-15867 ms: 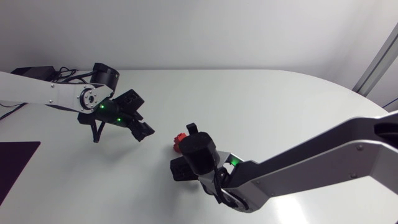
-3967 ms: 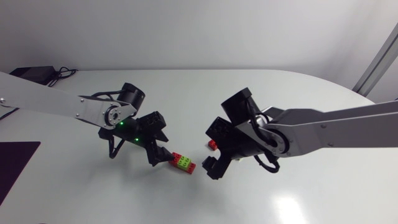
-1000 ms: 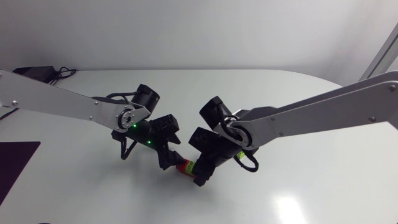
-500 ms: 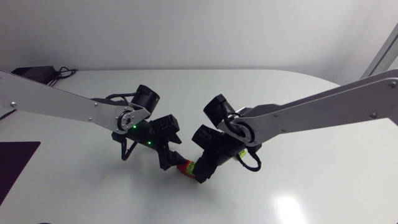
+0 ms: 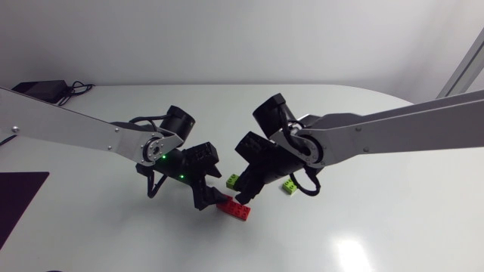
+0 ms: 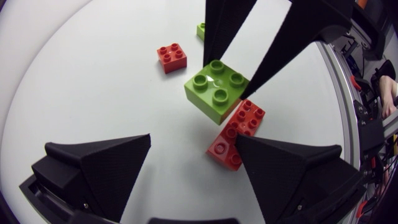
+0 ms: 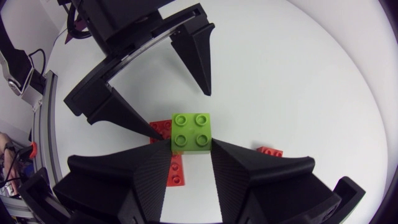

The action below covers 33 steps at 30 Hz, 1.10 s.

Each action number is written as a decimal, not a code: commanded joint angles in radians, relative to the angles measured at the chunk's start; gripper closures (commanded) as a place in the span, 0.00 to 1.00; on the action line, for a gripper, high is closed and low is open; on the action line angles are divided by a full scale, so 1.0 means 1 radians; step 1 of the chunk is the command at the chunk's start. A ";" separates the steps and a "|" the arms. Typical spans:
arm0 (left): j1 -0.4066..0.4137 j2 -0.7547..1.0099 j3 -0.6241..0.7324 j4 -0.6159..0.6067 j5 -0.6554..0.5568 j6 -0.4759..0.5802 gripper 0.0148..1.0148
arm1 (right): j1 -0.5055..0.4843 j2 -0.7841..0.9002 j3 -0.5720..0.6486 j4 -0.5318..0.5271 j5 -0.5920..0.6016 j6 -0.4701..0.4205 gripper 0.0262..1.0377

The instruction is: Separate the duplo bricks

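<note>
Your right claw (image 7: 191, 148) pinches the green brick (image 5: 234, 180), free of the red brick (image 5: 235, 209) at its 6 o'clock. Left claw (image 6: 194, 140) is spread. Separating seems almost done.

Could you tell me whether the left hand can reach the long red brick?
Probably yes: the left hand is open, one finger against the long red brick. The right hand, gripping a green brick close over it, crowds the far end.

White table (image 5: 363, 227); dark mat (image 5: 19, 205) near left edge; black box (image 5: 35, 87) with cables.
</note>
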State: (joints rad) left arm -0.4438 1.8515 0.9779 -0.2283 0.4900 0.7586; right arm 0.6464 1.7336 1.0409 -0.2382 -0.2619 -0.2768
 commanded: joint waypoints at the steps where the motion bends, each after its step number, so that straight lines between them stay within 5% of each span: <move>1: -0.012 0.002 -0.041 -0.031 -0.011 0.002 0.06 | -0.002 -0.025 -0.050 0.008 0.035 -0.009 0.63; 13: 0.010 -0.034 -0.039 -0.031 -0.010 -0.004 0.06 | -0.307 -0.098 -0.159 0.057 0.066 -0.114 0.63; 23: 0.033 -0.098 -0.061 -0.040 -0.010 -0.012 0.06 | -0.387 0.043 -0.147 0.151 0.104 -0.128 0.63; 33: 0.043 -0.107 -0.071 -0.042 -0.011 -0.012 0.06 | -0.426 0.011 -0.219 0.151 0.119 -0.139 0.63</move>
State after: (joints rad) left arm -0.4049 1.7576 0.9325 -0.2611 0.4820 0.7582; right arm 0.2287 1.7557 0.8581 -0.0872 -0.1524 -0.3939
